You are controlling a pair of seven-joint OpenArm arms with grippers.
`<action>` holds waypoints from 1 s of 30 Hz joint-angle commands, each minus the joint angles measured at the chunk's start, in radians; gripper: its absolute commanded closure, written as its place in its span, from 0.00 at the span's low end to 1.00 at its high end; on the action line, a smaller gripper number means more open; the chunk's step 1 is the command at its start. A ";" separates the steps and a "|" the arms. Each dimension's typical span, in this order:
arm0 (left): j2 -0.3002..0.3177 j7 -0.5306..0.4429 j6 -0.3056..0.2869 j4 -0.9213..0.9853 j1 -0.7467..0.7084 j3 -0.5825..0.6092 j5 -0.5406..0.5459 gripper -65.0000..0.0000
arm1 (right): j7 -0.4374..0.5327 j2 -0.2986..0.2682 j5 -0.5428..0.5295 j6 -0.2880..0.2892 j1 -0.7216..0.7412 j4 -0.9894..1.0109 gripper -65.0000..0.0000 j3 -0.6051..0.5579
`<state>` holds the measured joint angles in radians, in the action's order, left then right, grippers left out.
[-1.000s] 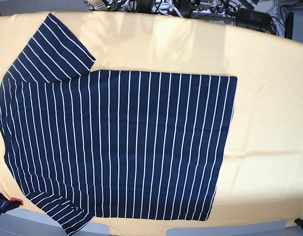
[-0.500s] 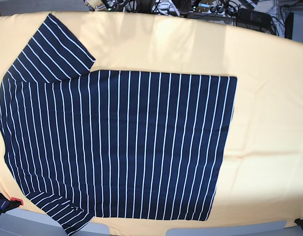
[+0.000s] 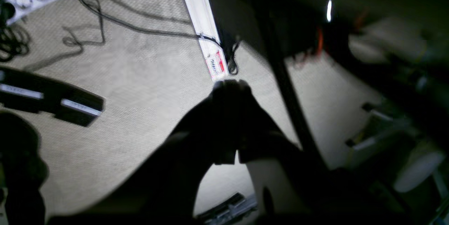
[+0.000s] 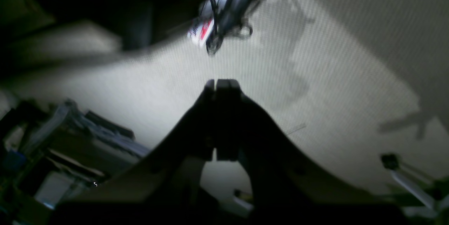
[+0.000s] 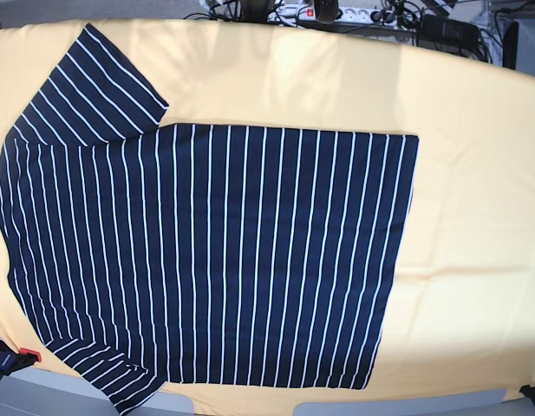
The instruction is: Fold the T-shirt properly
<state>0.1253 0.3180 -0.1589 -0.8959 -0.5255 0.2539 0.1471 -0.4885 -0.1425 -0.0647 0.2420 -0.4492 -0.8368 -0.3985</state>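
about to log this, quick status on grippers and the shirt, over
Left gripper shut, empty, over the floor. Right gripper shut, empty, off the table. T-shirt flat, unfolded on the yellow cloth. Nothing on it.

Yellow-orange table cloth (image 5: 475,217) covers table; striped T-shirt (image 5: 215,251) spread flat.

one T-shirt (image 5: 206,260), one table cloth (image 5: 475,217)

matt striped cloth t-shirt (image 5: 206,251)
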 commanded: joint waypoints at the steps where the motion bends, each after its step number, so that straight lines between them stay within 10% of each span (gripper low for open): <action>1: 0.026 0.002 -0.005 -0.049 -0.043 0.001 -0.001 1.00 | -0.006 -0.015 -0.005 -0.012 -0.041 -0.045 1.00 -0.001; 15: 0.301 0.111 -0.005 -0.702 -0.447 0.000 -0.022 1.00 | -0.119 -0.253 0.000 -0.139 -0.573 -0.793 1.00 0.000; 30: 0.531 0.206 0.191 -1.216 -0.784 -0.002 -0.393 1.00 | -0.231 -0.393 0.465 -0.411 -0.860 -1.293 1.00 0.000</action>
<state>0.6556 0.5343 0.0280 -2.0956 -1.2926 0.2485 -0.2489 -0.7132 -0.5304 0.4061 -0.1699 -1.2823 -2.1242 -0.3969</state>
